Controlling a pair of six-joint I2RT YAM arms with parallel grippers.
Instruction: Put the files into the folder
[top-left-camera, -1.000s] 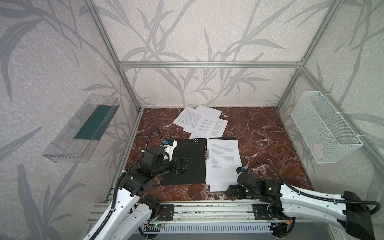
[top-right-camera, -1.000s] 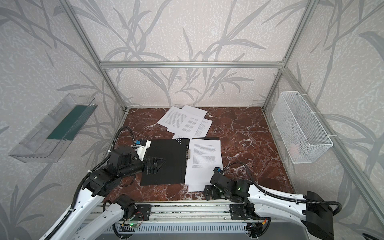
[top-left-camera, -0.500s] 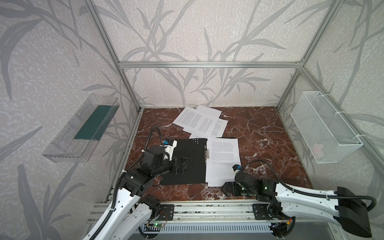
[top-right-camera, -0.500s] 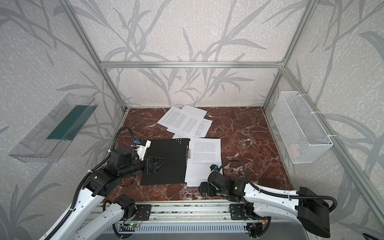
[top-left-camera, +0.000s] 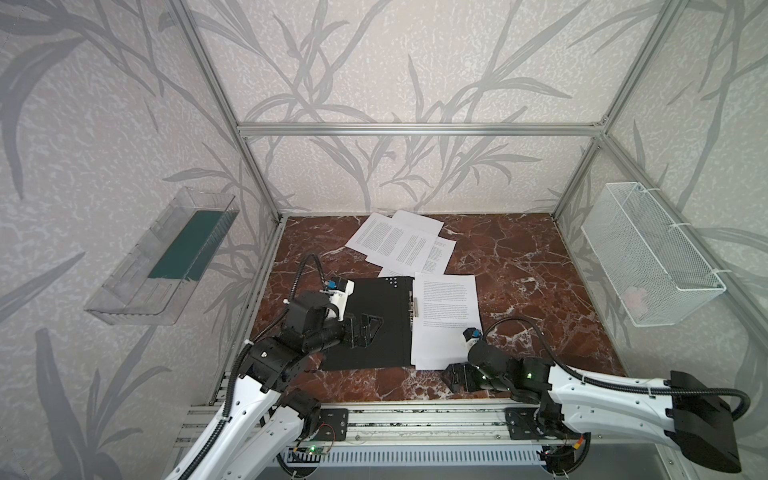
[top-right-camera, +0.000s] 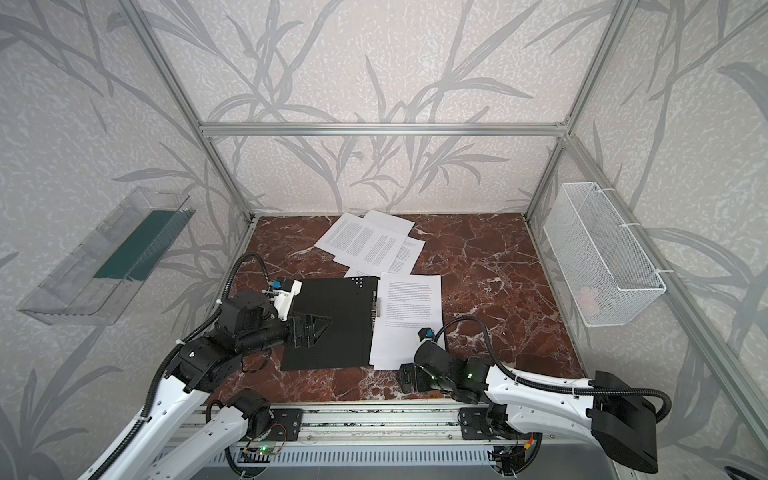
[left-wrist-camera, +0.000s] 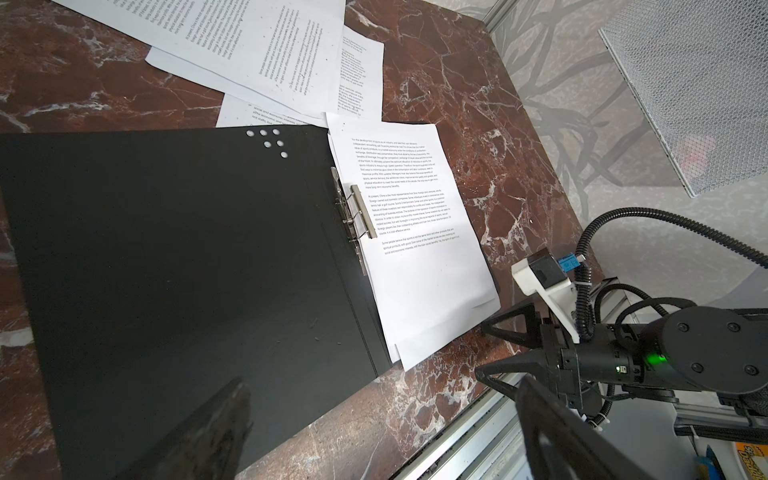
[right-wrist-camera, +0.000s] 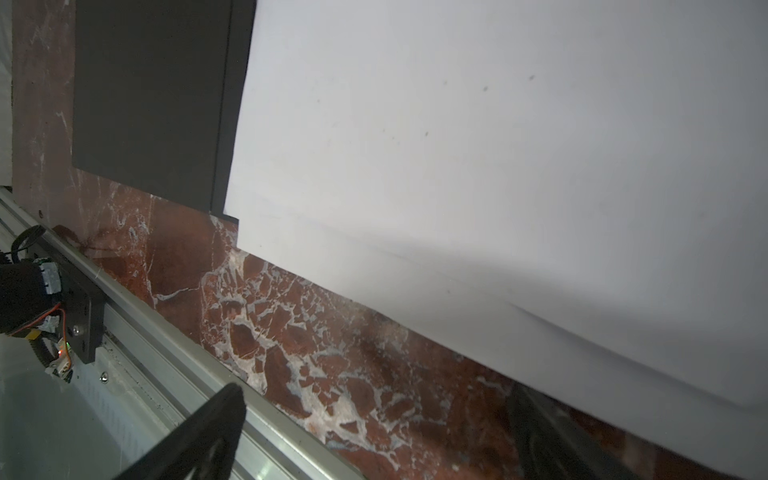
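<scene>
Few files (top-left-camera: 444, 316) nudged up-frame on folder (top-left-camera: 374, 299); right gripper (top-left-camera: 453, 377) slid left, wide, empty; left gripper (top-left-camera: 370, 330) wide, hovering. Upper-centre pile (top-left-camera: 399, 241) remains.

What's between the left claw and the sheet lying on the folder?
Only the black inside of the folder and its metal clip, in both top views. The left claw is open; the sheet lies past the clip.

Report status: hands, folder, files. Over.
Both hands open, empty. Left hand over open folder; right hand off sheets' near edge. Sheets on folder's right half, loose files behind. Nothing blocking.
</scene>
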